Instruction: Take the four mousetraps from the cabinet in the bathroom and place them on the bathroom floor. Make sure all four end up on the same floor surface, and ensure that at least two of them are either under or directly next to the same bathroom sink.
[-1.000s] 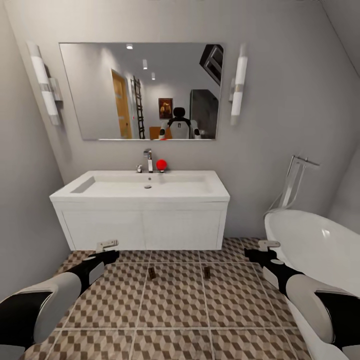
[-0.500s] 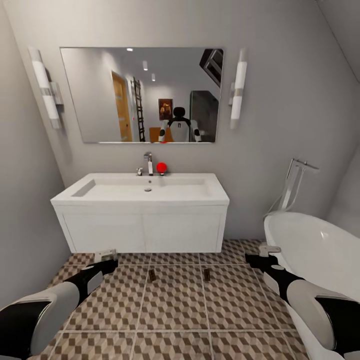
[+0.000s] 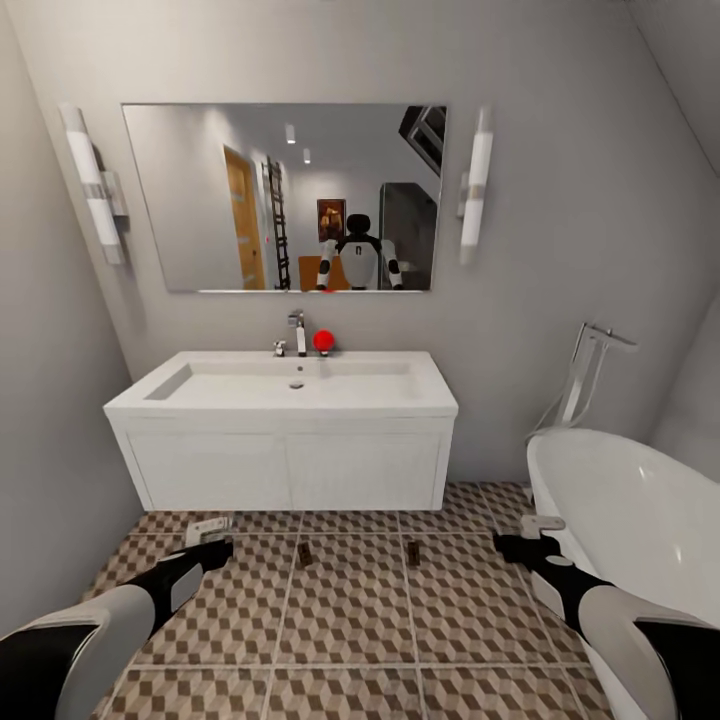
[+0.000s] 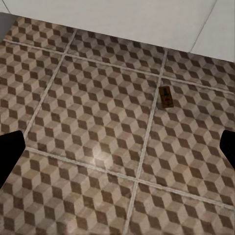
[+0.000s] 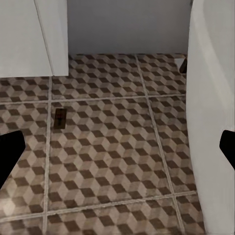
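Bathroom sink [image 3: 290,385], a wide white basin with a chrome tap [image 3: 297,333], is seen from the head view on a white vanity [image 3: 285,468] against the grey wall. Two mousetraps are laid flat on the bathroom floor [image 3: 350,610] just in front of the vanity: the left mousetrap [image 3: 303,552] and the right mousetrap [image 3: 412,552], well apart from each other, each near a grout line. Their metal parts are too small to be made out. In the left wrist view one mousetrap [image 4: 167,96] is shown as a small brown board beside a grout line; in the right wrist view another [image 5: 60,117] is shown below the vanity's corner.

The left claw [image 3: 208,531] and the right claw [image 3: 535,530] are held well above the tiles, to either side of the traps, touching neither. In both wrist views the dark fingertips [image 4: 9,154] [image 5: 10,149] are cut off at opposite picture edges, so both claws are spread wide, with nothing between them. The white bathtub [image 3: 640,520] is cut off at the head view's right edge. A small red object [image 3: 322,341] beside the tap cannot be identified.
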